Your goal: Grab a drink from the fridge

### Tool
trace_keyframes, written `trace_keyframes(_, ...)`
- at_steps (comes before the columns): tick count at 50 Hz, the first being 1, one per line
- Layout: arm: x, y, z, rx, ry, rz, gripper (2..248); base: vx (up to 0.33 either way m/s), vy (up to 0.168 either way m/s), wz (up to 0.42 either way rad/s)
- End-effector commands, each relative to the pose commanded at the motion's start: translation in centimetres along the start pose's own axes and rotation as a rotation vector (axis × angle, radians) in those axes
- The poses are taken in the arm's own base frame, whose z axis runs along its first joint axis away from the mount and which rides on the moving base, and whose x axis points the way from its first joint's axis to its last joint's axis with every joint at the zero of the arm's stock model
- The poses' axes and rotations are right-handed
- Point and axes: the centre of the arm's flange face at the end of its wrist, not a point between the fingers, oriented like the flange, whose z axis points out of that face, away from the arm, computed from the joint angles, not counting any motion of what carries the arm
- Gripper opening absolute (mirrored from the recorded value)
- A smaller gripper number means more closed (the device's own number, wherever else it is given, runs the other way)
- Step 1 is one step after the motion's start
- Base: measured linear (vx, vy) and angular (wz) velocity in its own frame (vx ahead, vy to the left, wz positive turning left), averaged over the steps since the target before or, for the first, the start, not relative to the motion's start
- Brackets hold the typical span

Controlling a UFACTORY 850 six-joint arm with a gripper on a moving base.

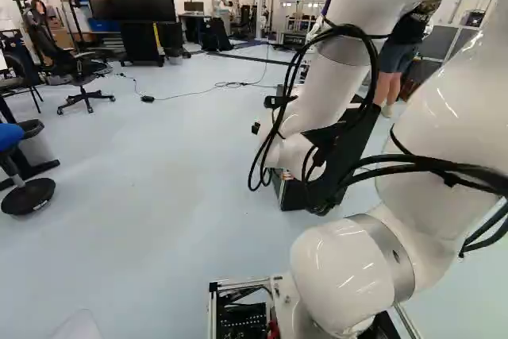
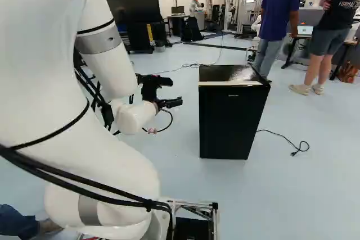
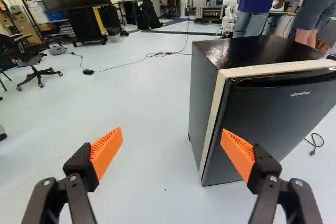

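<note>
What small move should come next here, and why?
Probably shift the gripper sideways toward the near edge of the fridge door. The door looks shut, and the fingers are open with nothing between them; in the wrist view the fridge sits off to one side, partly behind one finger.

- Rearing the white arm upward from its lowest joint.
- Bending the forearm back down toward the front.
- Holding the white wrist low, with the black gripper beyond it.
- Spreading two black fingers wide apart, angling their orange pads toward each other.
</note>
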Motion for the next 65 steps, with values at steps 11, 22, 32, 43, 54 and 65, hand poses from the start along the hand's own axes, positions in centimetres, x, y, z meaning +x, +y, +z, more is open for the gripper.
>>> trace_keyframes(11, -0.6, -0.3, 0.3, -0.031, 0.015, 0.012, 247, 0.000, 0.000, 0.000)
trace_keyframes(22, -1.1, -0.6, 0.7, -0.067, 0.036, 0.022, 247, 0.000, 0.000, 0.000)
trace_keyframes(32, -1.6, -0.7, 1.3, -0.107, 0.057, 0.029, 247, 0.000, 0.000, 0.000)
trace_keyframes(43, -2.0, -0.7, 2.4, -0.159, 0.075, 0.036, 247, 0.000, 0.000, 0.000)
trace_keyframes(54, -2.6, -0.5, 3.6, -0.214, 0.079, 0.042, 247, 0.000, 0.000, 0.000)
trace_keyframes(65, -3.3, -0.4, 5.1, -0.268, 0.072, 0.048, 247, 0.000, 0.000, 0.000)
